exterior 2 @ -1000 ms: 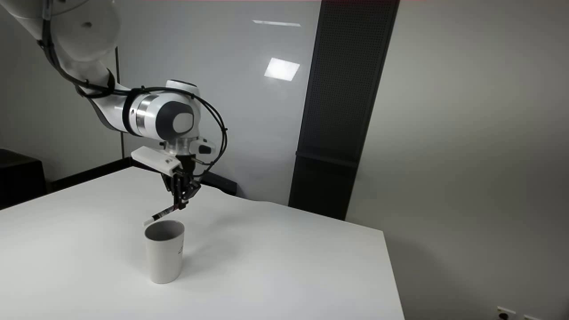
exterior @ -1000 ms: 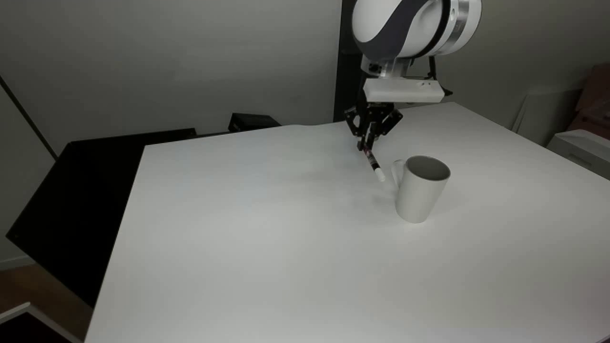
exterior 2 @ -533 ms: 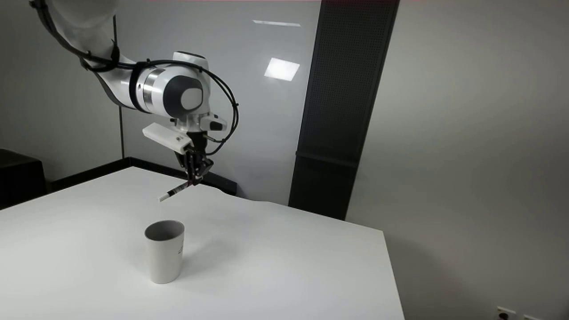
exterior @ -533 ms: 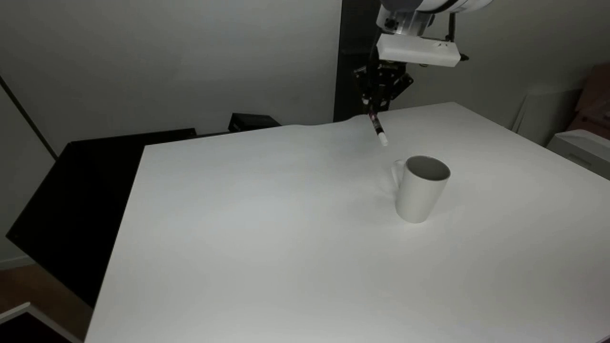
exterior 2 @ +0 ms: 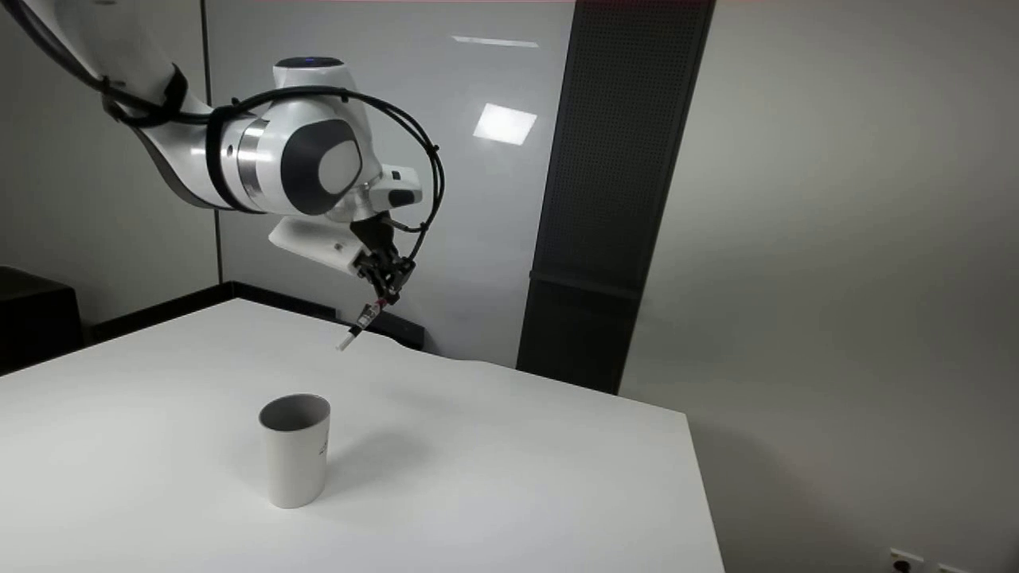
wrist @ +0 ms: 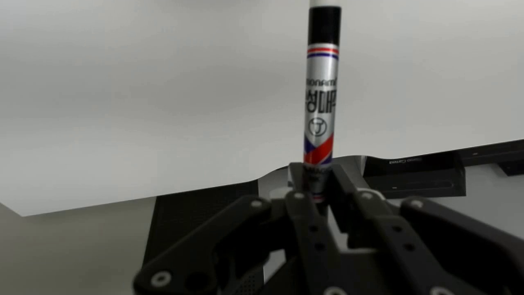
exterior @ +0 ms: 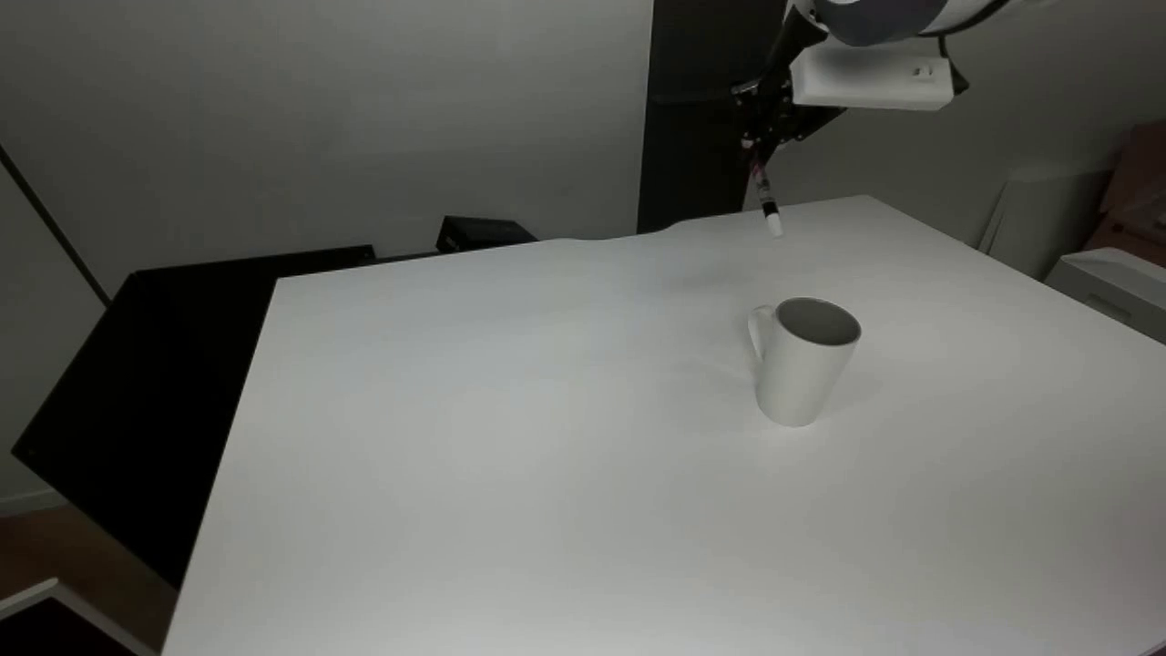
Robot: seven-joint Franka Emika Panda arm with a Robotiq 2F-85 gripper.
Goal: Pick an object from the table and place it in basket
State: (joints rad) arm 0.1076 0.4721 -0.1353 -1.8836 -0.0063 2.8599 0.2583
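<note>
Silver and black, the marker (wrist: 321, 100) sits pinched near one end in my end effector (wrist: 317, 180), slanting down, clear of the table (exterior 2: 517, 477). I judge picking done; left is its release into the white mug (exterior: 803, 369), below the end effector and well apart.

The wrist view crops the white end of the pen (wrist: 321, 102); the fingers (wrist: 343, 184) partly hide its rear. In an exterior view, the mark (exterior 2: 323, 448) on the mug (exterior 2: 293, 469), perhaps lettering, is too small to read. Both exterior views crop the arm (exterior 2: 271, 151).
</note>
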